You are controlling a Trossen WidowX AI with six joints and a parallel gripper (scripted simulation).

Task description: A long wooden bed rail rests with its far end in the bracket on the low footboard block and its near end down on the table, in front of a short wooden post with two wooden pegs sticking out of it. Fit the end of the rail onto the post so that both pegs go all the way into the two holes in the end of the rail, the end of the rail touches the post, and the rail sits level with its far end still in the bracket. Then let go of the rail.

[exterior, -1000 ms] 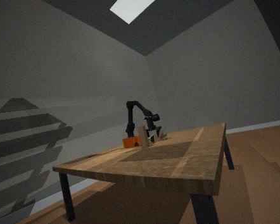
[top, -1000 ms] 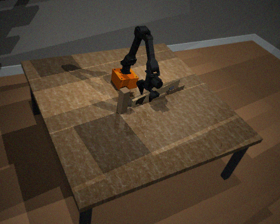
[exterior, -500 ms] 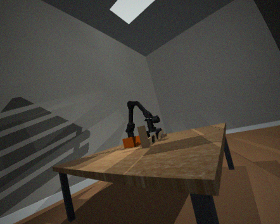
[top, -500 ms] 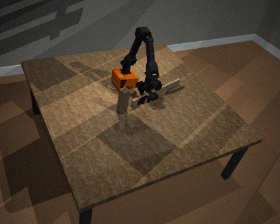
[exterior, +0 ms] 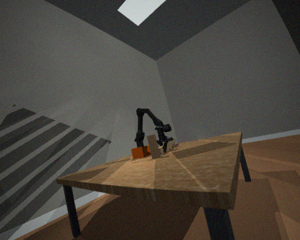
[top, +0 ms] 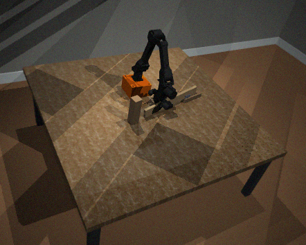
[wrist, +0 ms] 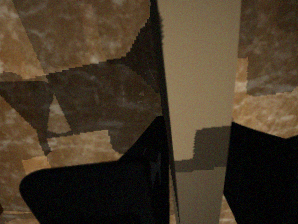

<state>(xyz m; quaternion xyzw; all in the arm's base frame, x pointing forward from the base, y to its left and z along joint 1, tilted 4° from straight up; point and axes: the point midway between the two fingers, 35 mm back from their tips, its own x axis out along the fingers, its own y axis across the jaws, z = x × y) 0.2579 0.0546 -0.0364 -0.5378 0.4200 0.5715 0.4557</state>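
The long pale wooden rail (top: 189, 91) (wrist: 200, 70) runs from the low footboard block (top: 196, 97) toward the short post. Its near end is low, close to the table, with a small gap to the post; whether it touches the table is not clear. The upright wooden post (top: 133, 111) (exterior: 153, 147) stands in front of that end. Its pegs cannot be made out. My gripper (top: 158, 106) (wrist: 178, 120) points down near the rail's near end and is shut on the rail, with one dark finger against each side. The bracket and the holes are not clearly visible.
The orange base box (top: 132, 87) (exterior: 139, 152) stands beside the post, with the black arm rising from it and arching over to the rail. The brown table (top: 183, 152) (exterior: 132, 173) carries patches of shadow.
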